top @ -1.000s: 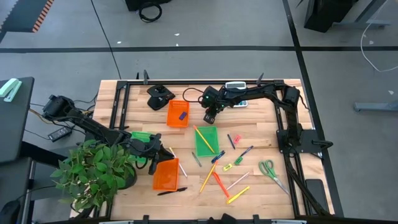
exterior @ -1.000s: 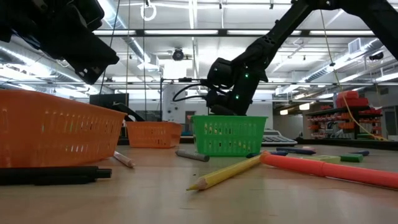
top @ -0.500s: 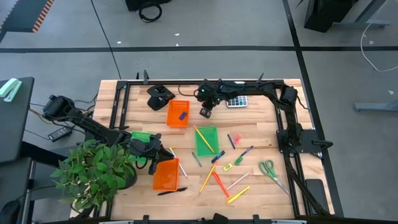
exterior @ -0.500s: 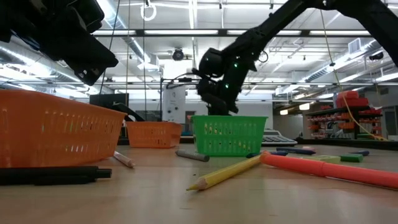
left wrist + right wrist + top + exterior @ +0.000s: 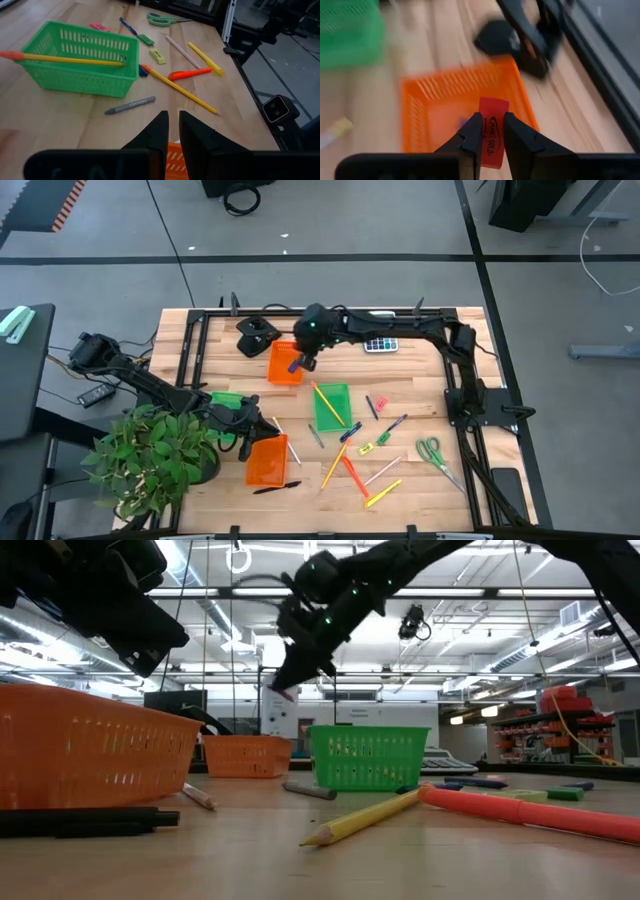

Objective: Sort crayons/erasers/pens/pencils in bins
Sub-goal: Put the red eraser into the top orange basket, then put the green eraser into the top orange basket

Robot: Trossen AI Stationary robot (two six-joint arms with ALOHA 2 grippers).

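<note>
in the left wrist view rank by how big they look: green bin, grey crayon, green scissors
1. green bin
2. grey crayon
3. green scissors, though they lie farthest from the camera, so their small look is unsure

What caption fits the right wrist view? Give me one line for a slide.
Right gripper shut on a red eraser, poised above the orange bin.

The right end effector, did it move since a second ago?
Yes. The right end effector, gripping a red eraser, swung left from near the calculator to over the orange bin.
</note>
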